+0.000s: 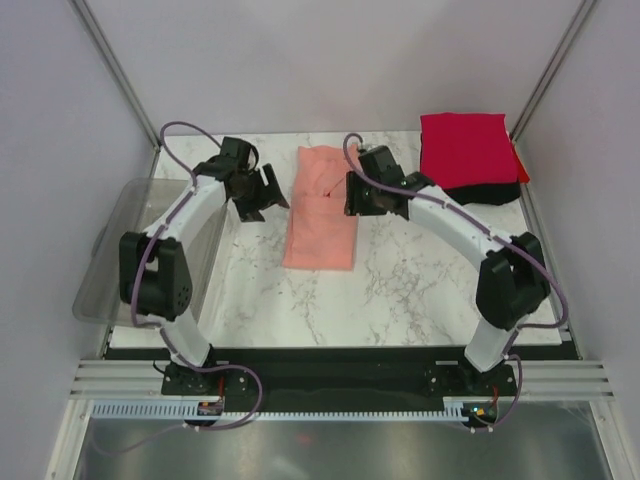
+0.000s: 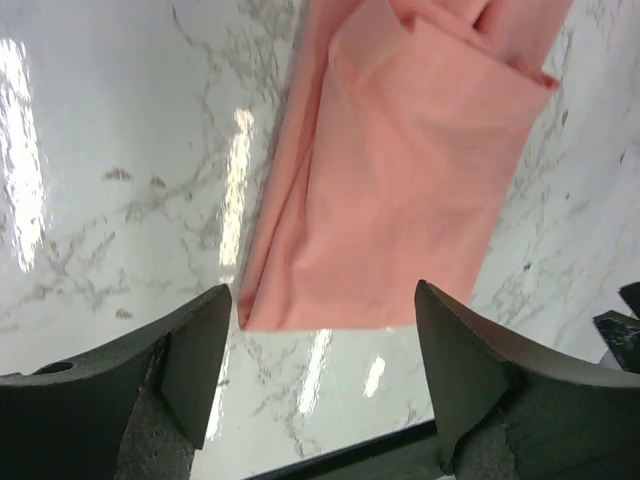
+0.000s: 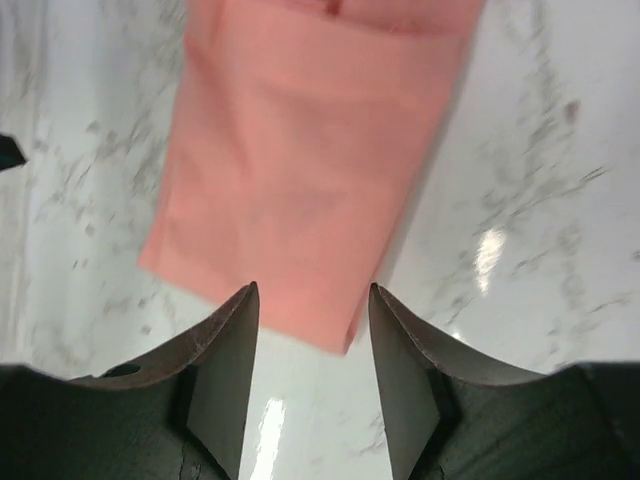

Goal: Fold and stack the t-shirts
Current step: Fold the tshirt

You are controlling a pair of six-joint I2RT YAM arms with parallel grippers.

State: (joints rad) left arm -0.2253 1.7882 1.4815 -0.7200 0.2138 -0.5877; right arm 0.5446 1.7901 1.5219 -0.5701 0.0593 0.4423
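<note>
The salmon-pink t-shirt point(image 1: 321, 208) lies folded into a long narrow strip in the middle of the marble table. It also shows in the left wrist view point(image 2: 390, 190) and in the right wrist view point(image 3: 300, 170). A folded red t-shirt point(image 1: 464, 145) lies on a folded black t-shirt point(image 1: 482, 192) at the back right. My left gripper point(image 1: 262, 198) is open and empty, above the table left of the pink strip. My right gripper point(image 1: 368, 196) is open and empty, at the strip's right edge.
A grey see-through plastic tub point(image 1: 150, 245) stands at the left edge of the table, beside the left arm. Bare marble table point(image 1: 420, 290) lies in front of the pink strip. The table's black front edge point(image 1: 340, 355) runs by the arm bases.
</note>
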